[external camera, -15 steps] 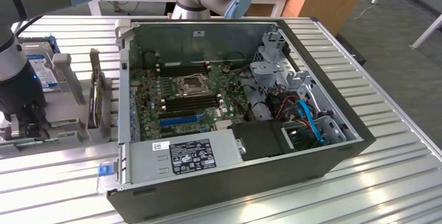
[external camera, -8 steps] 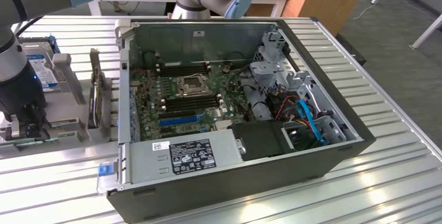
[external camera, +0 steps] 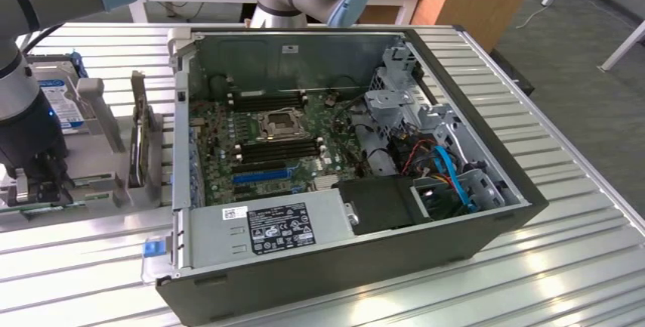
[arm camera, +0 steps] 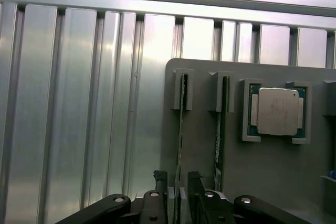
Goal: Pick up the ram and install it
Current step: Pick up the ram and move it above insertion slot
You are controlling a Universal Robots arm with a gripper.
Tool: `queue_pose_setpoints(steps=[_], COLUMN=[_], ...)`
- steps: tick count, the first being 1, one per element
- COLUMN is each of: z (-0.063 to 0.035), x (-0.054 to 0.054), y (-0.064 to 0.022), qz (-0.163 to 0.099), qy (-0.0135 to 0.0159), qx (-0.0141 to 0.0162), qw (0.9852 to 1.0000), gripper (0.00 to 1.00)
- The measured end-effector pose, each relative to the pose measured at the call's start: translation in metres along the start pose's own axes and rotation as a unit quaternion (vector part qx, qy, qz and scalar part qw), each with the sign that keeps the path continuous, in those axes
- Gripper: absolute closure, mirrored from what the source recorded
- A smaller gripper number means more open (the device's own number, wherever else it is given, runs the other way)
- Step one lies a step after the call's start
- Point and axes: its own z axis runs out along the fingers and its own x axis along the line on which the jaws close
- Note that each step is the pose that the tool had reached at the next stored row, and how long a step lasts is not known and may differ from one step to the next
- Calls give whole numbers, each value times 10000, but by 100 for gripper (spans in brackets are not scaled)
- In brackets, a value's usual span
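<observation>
Spread fingers (arm camera: 160, 184) straddle the edge-standing ram (arm camera: 181, 124).

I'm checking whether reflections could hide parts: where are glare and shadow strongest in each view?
Exterior view: glare streaks the ribbed table at that view's lower right; the motherboard looks dimmer. Wrist view: bright bands wash the table, while the ram and grey holder are evenly lit.

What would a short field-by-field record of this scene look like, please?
tool: open, astride one end of the ram
ram: on edge in the grey holder, not yet lifted
second stick: in the holder's next slot
processor: in a recess beside the sticks
computer case: open, on the exterior view's right of the holder, motherboard exposed
</observation>
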Motion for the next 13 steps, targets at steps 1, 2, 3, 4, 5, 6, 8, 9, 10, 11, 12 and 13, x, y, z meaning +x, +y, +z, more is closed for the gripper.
queue_pose_setpoints(steps=[1,2,3,4,5,6,8,9,10,11,12,13], z=[0,0,0,0,0,1,9,14,20,27,36,45], x=[1,1,1,1,2,2,2,2,2,2,3,3], y=[0,0,0,0,0,0,0,0,-1,-1,-2,-2], qz=[0,0,0,0,0,0,0,0,0,0,0,0], qy=[0,0,0,0,0,0,-1,0,0,0,0,0], qx=[0,0,0,0,0,0,1,0,-1,0,0,0], qw=[10000,10000,10000,10000,10000,10000,10000,10000,10000,10000,10000,10000], gripper=[71,71,71,71,71,71,71,71,71,71,71,71])
